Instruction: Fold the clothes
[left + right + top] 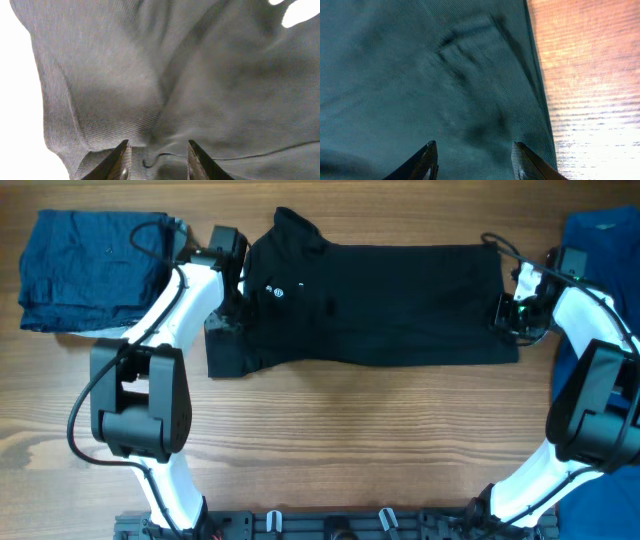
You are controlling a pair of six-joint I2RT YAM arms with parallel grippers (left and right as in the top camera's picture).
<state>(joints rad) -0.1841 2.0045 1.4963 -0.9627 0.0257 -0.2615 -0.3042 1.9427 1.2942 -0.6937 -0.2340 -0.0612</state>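
The clothes in hand are one black short-sleeved collared shirt (400, 305), spread flat across the far middle of the table with its collar to the left and a small white logo (278, 292) showing. My left gripper (236, 292) is at the shirt's collar end. In the left wrist view the left gripper (157, 161) stands open, with rumpled shirt fabric (165, 75) and a seam lying loose under the gap. My right gripper (506, 310) is at the hem end. In the right wrist view the right gripper (475, 161) is open just above the shirt (420, 75) near its edge.
A stack of dark blue folded garments (85, 270) lies at the far left. A royal blue garment (605, 240) covers the right edge of the table. Bare wood (350, 450) fills the near half, and the arm bases (330, 525) stand along the front.
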